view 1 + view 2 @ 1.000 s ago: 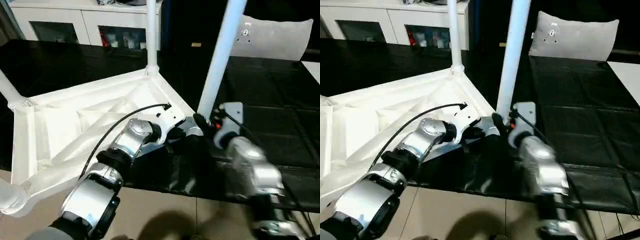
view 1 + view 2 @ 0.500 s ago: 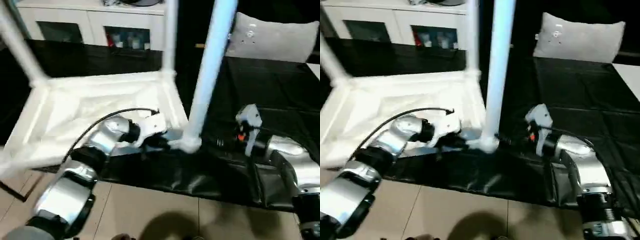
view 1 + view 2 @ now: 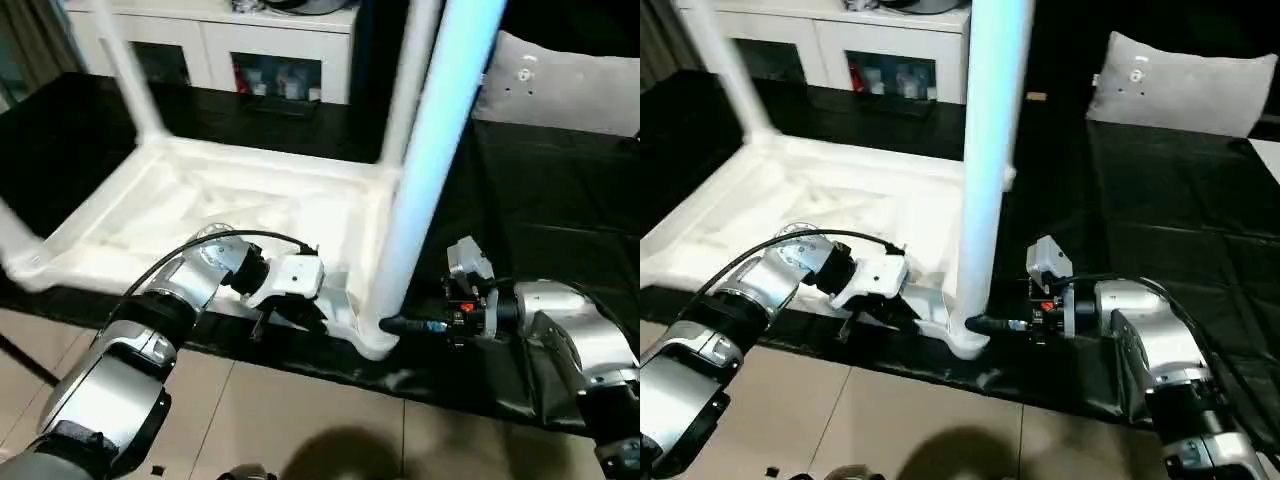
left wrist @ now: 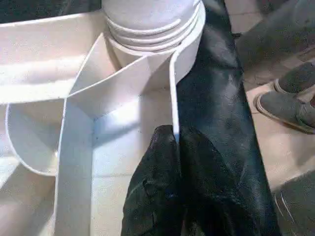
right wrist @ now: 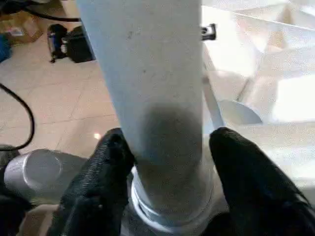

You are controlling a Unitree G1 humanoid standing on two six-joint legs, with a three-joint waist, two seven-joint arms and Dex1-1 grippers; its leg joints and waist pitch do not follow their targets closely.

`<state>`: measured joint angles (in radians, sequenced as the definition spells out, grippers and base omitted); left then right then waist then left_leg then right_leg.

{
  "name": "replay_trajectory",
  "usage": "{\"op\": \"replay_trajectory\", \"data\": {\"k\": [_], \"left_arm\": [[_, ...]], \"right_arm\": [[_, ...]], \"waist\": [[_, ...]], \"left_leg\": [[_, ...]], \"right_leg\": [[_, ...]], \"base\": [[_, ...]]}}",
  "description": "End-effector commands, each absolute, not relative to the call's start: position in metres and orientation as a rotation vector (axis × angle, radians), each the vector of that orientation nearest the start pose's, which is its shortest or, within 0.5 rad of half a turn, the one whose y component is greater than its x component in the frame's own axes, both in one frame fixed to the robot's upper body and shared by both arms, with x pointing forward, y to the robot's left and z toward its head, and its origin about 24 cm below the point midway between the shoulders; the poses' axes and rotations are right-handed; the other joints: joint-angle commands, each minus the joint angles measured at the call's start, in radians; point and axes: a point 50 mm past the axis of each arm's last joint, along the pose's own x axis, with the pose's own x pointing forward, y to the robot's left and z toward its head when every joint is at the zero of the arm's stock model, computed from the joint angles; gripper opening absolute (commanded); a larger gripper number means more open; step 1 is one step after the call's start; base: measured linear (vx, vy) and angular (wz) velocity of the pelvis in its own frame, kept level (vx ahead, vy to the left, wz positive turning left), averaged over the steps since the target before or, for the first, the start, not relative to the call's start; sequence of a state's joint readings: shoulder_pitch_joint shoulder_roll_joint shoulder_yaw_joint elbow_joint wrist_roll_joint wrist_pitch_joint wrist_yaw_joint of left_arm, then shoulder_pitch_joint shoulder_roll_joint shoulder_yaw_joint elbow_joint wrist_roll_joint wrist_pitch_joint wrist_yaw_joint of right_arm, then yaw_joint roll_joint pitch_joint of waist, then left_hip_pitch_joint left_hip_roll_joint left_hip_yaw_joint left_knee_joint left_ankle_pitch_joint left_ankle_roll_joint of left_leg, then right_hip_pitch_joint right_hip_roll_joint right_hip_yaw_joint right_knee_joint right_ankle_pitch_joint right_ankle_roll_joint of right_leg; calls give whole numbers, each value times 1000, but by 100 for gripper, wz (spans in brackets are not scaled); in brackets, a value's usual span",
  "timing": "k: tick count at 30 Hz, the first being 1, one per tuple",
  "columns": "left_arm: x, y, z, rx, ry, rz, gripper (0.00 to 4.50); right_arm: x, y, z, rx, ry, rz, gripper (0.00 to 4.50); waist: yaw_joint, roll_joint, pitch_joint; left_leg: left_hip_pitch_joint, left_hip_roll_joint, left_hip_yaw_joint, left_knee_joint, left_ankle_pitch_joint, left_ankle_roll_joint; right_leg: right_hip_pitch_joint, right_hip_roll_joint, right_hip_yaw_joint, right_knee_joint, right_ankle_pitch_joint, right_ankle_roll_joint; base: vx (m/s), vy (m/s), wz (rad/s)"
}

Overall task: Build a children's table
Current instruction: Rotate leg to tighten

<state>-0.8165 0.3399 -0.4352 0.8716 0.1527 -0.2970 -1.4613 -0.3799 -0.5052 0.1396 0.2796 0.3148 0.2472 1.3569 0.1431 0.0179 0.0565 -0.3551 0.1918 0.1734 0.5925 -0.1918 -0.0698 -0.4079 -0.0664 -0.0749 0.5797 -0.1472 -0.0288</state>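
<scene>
The children's table lies upside down on a black mat, its white ribbed tabletop (image 3: pixel 200 200) facing up. Legs stand in its corners; the closest leg (image 3: pixel 425 180) rises at the near right corner. My left gripper (image 3: pixel 290 312) is shut on the thin near rim of the tabletop (image 4: pixel 173 98), just beside that corner socket (image 4: pixel 152 29). My right gripper (image 3: pixel 395 325) reaches in from the right at the foot of the near leg (image 5: pixel 157 73). Its black fingers (image 5: pixel 115 162) stand open on either side of the leg, one touching it, the other a sliver off.
A white cabinet with glass doors (image 3: pixel 230 40) stands behind the mat (image 3: pixel 540 200). A grey pillow (image 3: pixel 560 80) lies at the back right. Tiled floor (image 3: pixel 300 420) runs along the mat's near edge. A person's shoes (image 4: pixel 290 103) stand on the floor by the corner.
The head view has swung, so the whole scene has shifted. My right gripper is still at the foot of the near leg. My left gripper stays on the rim.
</scene>
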Motion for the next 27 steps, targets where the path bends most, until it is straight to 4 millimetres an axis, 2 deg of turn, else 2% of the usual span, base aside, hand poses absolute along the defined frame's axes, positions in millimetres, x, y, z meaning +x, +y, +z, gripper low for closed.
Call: {"op": "replay_trajectory", "data": {"k": [1,3,4,9,12,15,17,19,20,22,23,25,27], "left_arm": [[323,102,70,852,404,-1809,0],[323,102,70,854,403,-1810,0],[323,103,70,856,402,-1809,0],[323,105,69,838,412,-1786,0],[327,105,67,776,432,-1707,0],[334,98,67,681,429,-1582,0],[339,91,67,636,423,-1494,0],[342,85,67,602,419,-1437,0],[343,81,66,578,417,-1399,0],[345,75,66,545,418,-1359,0],[347,68,66,510,412,-1313,0],[350,57,67,470,402,-1244,0],[354,49,70,447,385,-1181,0]], "right_arm": [[283,-171,78,-94,286,1403,239],[283,-170,78,-93,289,1405,228],[283,-169,77,-92,292,1408,208],[278,-167,76,-34,302,1423,190],[276,-165,77,34,294,1384,189],[275,-157,72,52,305,1293,188],[282,-150,66,30,306,1162,188],[291,-145,65,45,295,1042,188],[296,-141,64,58,290,959,188],[301,-137,64,83,286,879,188],[307,-132,63,77,285,789,188],[314,-126,62,78,286,663,188],[318,-121,63,97,277,572,188]], "waist": [[-5,-8,-76],[-4,-9,-76],[-5,-7,-76],[-4,-7,-76],[-3,-8,-76],[-4,-7,-69],[-11,-8,-65],[-22,-9,-62],[-35,-11,-62],[-44,-10,-63],[-61,-11,-62],[-71,-10,-65],[-79,-12,-67]], "left_leg": [[6,42,-6,-64,-159,69],[5,41,-6,-64,-151,68],[5,40,-5,-64,-151,69],[4,40,-6,-64,-151,68],[5,40,-6,-65,-153,66],[7,38,-6,-68,-171,51],[16,32,-8,-70,-221,33],[14,29,-10,-72,-227,15],[11,25,-15,-75,-233,7],[9,23,-17,-75,-234,10],[6,21,-16,-74,-233,14],[8,17,-15,-71,-227,19],[4,15,-15,-71,-209,36]], "right_leg": [[59,-81,43,-59,-279,-194],[60,-80,43,-57,-272,-192],[60,-80,43,-58,-273,-191],[62,-78,42,-59,-278,-187],[60,-79,43,-60,-285,-185],[58,-78,41,-69,-345,-169],[54,-81,37,-85,-482,-129],[49,-79,36,-91,-529,-105],[55,-79,30,-95,-562,-83],[55,-80,28,-100,-573,-69],[53,-76,28,-100,-561,-73],[51,-77,27,-102,-555,-75],[55,-76,29,-99,-517,-87]], "base": [[0,0,0],[0,0,0],[0,0,0],[0,0,0],[0,0,0],[0,0,0],[0,0,0],[0,0,0],[0,0,0],[0,0,0],[0,0,0],[0,0,0],[0,0,0]]}}
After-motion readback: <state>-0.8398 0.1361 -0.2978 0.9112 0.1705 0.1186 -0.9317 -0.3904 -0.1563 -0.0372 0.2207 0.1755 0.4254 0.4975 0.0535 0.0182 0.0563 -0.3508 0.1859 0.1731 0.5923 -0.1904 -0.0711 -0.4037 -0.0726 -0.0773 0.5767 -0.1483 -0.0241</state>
